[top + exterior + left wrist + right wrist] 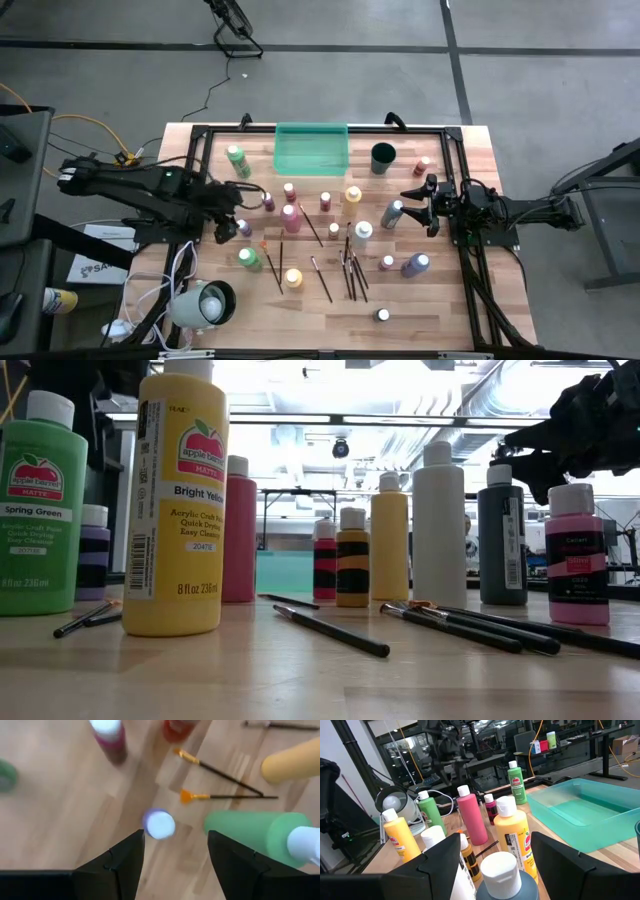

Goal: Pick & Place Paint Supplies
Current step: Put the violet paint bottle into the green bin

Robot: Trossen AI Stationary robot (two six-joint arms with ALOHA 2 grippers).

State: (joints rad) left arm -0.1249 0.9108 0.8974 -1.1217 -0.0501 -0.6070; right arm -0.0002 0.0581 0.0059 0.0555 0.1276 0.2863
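Many paint bottles stand on their bases on the wooden table, with several thin dark brushes [350, 272] lying flat among them. My left gripper [233, 226] is open and hovers over a small purple bottle with a white cap [159, 824], whose cap shows just ahead of the gap between the fingers. A green bottle [260, 832] stands beside it. My right gripper [415, 205] is open just short of a grey bottle [392, 213]. That bottle's white cap [500, 870] shows between the fingers, and the gripper [580, 430] points almost level at the grey bottle [502, 535].
A translucent green tray [311, 148] and a dark round cup [383, 157] sit near the far edge. A round lamp head [205, 303] lies at the near left corner. Yellow [517, 845], pink [471, 817] and white [362, 233] bottles crowd the middle. A black frame [462, 180] borders the table.
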